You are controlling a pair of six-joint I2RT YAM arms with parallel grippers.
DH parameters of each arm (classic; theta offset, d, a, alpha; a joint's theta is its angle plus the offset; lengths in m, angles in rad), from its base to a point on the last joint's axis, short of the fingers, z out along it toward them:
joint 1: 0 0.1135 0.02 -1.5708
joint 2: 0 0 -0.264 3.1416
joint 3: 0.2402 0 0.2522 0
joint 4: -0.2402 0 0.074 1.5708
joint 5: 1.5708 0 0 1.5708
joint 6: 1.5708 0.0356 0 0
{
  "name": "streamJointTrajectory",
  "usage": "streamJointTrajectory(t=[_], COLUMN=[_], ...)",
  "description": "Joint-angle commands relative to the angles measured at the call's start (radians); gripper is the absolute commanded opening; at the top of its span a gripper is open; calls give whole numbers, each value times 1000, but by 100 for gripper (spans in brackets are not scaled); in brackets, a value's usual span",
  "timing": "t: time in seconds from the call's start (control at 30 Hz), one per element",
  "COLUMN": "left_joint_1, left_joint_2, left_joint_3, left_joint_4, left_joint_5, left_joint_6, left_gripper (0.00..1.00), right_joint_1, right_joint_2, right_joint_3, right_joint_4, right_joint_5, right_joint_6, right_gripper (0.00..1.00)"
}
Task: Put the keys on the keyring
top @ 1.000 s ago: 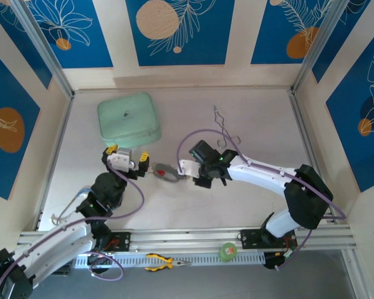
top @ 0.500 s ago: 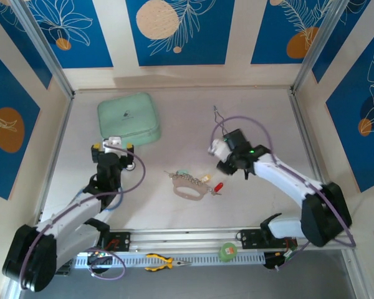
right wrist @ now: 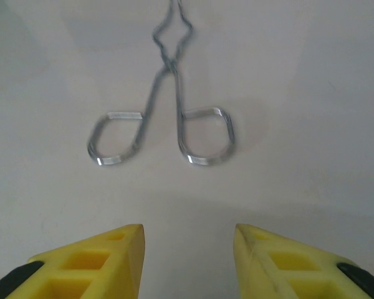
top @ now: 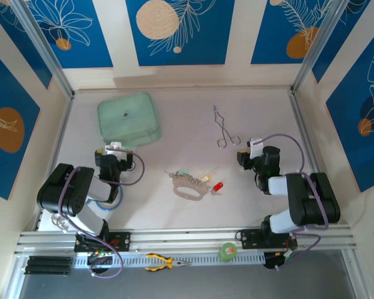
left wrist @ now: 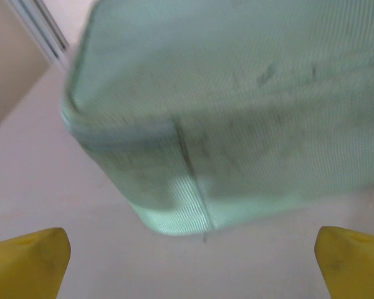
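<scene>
Found the flat beige oval keyring (top: 188, 195) lying mid-worktop (top: 268, 106) in the top view, with the tiny metal keys (red, yellow and pale green plastic tags) (top: 206, 179) bunched along its far and right-hand edge, touching or as good as. Can't confirm actual threading onto the loop from up there, way too small.

Left jaws: spread wide with nothing between, yellow fingertips (left wrist: 25, 258) at both edges of the wrist view, facing the mint-green rounded-square soft case (left wrist: 237, 112), well apart from the keyring. Right jaws: apart and empty too, yellow fingertips (right wrist: 93, 258) pointed at the thin silver scissor-like tongs (right wrist: 168, 61), also nowhere near the keys.

Reads like the tail end of the job, or a gap between keys. Hard to call. Assuming a loose key: next move calls for bringing both sets of jaws to mid-worktop, pinning the keyring with one, pinching a key by its tag with the other, then feeding the hole over the loop's opening. Fiddly stuff, easy to shove the whole bunch sideways.
</scene>
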Motion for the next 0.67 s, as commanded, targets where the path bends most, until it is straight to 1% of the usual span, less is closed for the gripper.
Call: streamJointTrajectory(t=[0.0,0.03,0.07,0.13,0.17,0.2,0.23,0.33,0.37,0.43,0.47,0.5,0.53,0.63], left_joint_1=[24,22,15,14,16,22,23,24,30,72,81,82,83,84], left_joint_2=[-24,-16,-28,-24,-36,-40,-30,-30,-31,-35,-37,-38,-41,-42], left_joint_3=[24,37,40,71,96,106,106,119,132,157,159,153,151,148], left_joint_4=[107,103,75,31,-39,-72,-58,-76,-105,-167,-180,-168,-163,-162], left_joint_5=[44,39,46,93,102,87,66,70,81,169,183,187,204,229], left_joint_6=[-12,-1,4,27,20,3,2,-3,-11,-35,-40,-37,-32,-23], left_gripper=[100,100,100,100,100,100,100,100,100,100,100,100,100,100], right_joint_1=[-10,-12,-18,-45,-52,-50,-45,-45,-45,-47,-47,-46,-46,-42], right_joint_2=[24,16,47,34,47,43,39,43,43,44,41,42,41,40], right_joint_3=[22,58,78,137,130,130,136,135,135,135,138,137,136,133], right_joint_4=[186,103,116,-22,16,6,-12,-2,-3,-3,-12,-7,-8,-5], right_joint_5=[-42,-43,-25,6,-2,3,17,18,17,16,17,18,18,23], right_joint_6=[43,44,68,112,126,123,121,122,122,122,122,122,123,118], right_gripper=[43,44,46,49,51,51,52,53,54,58,61,67,100,99])
